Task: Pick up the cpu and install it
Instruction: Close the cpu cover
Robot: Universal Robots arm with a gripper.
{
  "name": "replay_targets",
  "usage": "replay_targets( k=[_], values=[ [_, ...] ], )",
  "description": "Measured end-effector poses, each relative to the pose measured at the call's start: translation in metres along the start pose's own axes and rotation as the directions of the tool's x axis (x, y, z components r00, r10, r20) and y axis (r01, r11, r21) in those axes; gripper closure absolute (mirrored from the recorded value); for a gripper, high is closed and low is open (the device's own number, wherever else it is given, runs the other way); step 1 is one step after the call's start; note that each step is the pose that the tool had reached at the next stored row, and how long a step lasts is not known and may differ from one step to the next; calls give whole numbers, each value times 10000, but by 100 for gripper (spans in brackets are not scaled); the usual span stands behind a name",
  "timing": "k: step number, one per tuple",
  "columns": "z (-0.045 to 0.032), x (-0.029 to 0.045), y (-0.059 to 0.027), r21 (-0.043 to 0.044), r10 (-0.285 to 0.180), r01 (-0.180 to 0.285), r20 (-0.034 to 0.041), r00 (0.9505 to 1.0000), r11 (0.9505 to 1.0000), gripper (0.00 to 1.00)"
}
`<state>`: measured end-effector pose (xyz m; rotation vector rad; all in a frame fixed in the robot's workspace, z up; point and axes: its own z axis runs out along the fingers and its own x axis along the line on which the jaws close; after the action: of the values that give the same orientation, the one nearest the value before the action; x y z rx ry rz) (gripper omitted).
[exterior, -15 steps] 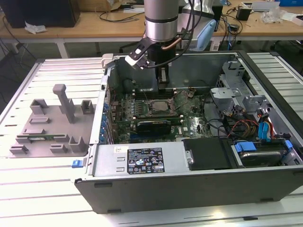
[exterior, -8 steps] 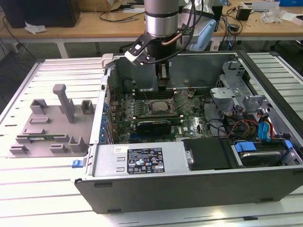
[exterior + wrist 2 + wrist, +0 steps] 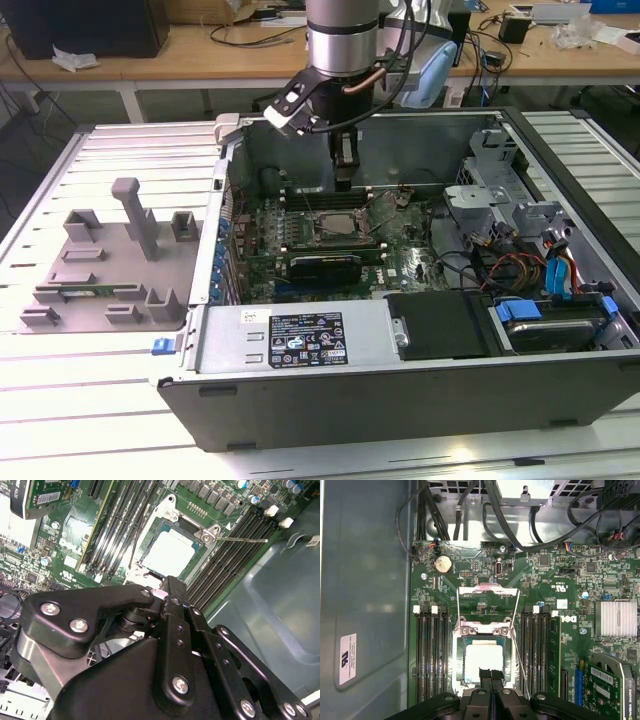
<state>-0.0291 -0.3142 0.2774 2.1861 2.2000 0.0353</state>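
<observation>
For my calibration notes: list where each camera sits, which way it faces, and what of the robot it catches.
Exterior view: off the arm, raised, looking down into the open case; arm and claw show.
First wrist view: on the wrist, looking down past the claw tips at the cpu on the board.
Second wrist view: on the wrist, looking slantwise over the claw's linkage.
Shared: both wrist views show cpu and claw.

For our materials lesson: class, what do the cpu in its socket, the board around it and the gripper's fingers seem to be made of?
The cpu: probably a metal top, judging by its bright silvery sheen and pale rim. The motherboard: green lacquered laminate, perhaps fibreglass, carrying fine traces and soldered parts. The fingers: matt black with bolted links, either coated metal or hard plastic; the look leaves it open.
</observation>
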Motion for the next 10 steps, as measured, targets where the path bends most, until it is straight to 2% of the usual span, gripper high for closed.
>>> replay_targets(
  k=[7, 10],
  values=[
    [5, 0, 103, -1, 0, 0, -1, 10000, 10000, 89],
    [9, -1, 190, -2, -1, 1, -1, 10000, 10000, 89]
  ],
)
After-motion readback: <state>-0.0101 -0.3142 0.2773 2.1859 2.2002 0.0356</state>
